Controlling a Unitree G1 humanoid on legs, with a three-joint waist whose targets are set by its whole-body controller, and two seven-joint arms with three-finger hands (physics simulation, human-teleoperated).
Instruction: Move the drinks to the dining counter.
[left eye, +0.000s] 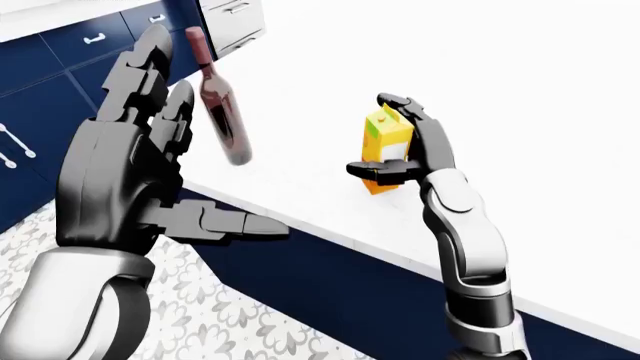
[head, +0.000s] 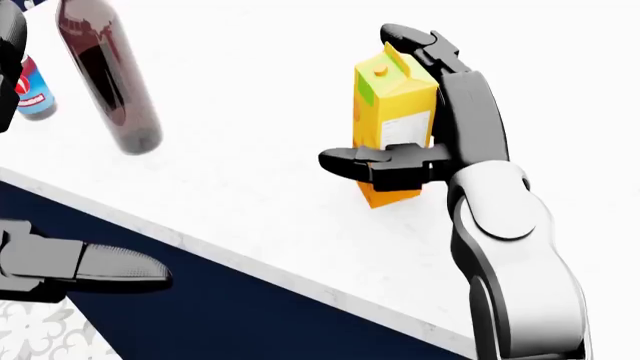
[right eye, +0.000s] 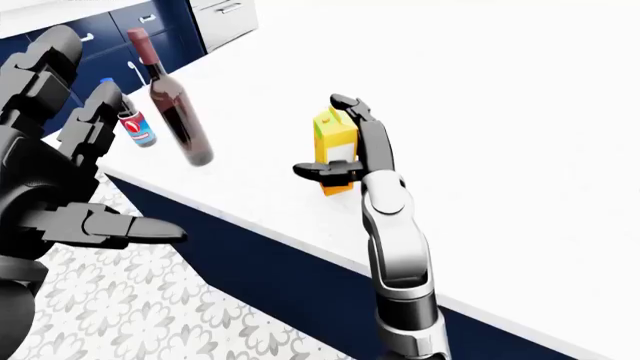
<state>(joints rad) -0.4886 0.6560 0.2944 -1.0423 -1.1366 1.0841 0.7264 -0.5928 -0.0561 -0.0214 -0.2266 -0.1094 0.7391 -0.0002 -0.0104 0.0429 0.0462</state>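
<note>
The right robot hand (head: 400, 112) stood open around the juice carton (head: 393, 124) on the white desk (head: 560, 90). The left robot hand (left eye: 140, 172) was open, near the wine bottle (right eye: 172, 109).

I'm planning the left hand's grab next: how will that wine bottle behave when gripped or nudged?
The bottle is tall on a small base, so a push near the neck would likely topple it. It looks like smooth glass, probably slippery and breakable. Being round, it could roll along the counter once down.
</note>
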